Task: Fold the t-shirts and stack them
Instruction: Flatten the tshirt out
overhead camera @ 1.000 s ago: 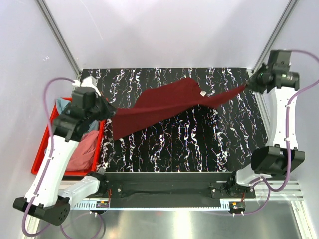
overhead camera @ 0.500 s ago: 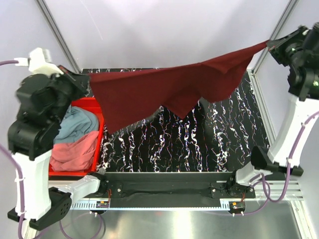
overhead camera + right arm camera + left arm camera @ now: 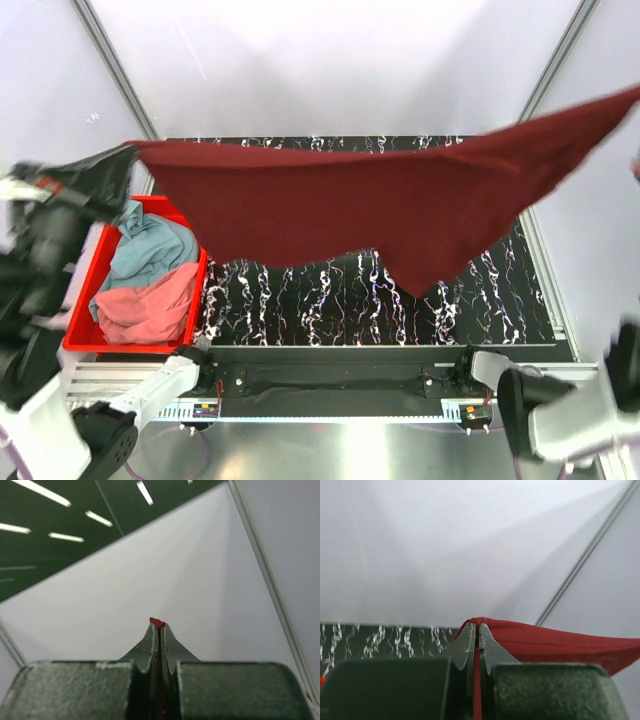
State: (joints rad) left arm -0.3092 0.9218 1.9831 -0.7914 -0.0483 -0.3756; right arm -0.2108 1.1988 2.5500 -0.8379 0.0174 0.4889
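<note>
The dark maroon t-shirt (image 3: 380, 200) hangs stretched wide in the air above the table, held up high between both arms. My left gripper (image 3: 128, 150) is shut on its left corner; the left wrist view shows the jaws (image 3: 478, 626) closed on the maroon cloth (image 3: 555, 642). My right gripper (image 3: 158, 625) is shut on the right corner, with a bit of maroon cloth (image 3: 156, 622) poking out of the tips; in the top view that gripper is past the right edge. The teal-blue t-shirt (image 3: 150, 245) and the coral pink t-shirt (image 3: 150, 305) lie crumpled in the red bin.
The red plastic bin (image 3: 80, 335) stands left of the black marbled table (image 3: 330, 300). White walls and metal frame posts (image 3: 110, 60) enclose the cell. The arm bases sit along the near rail (image 3: 340, 375).
Both arms have risen and spread apart, lifting the maroon shirt off the table and pulling it taut high in the air. The right gripper has gone out of the top view.
</note>
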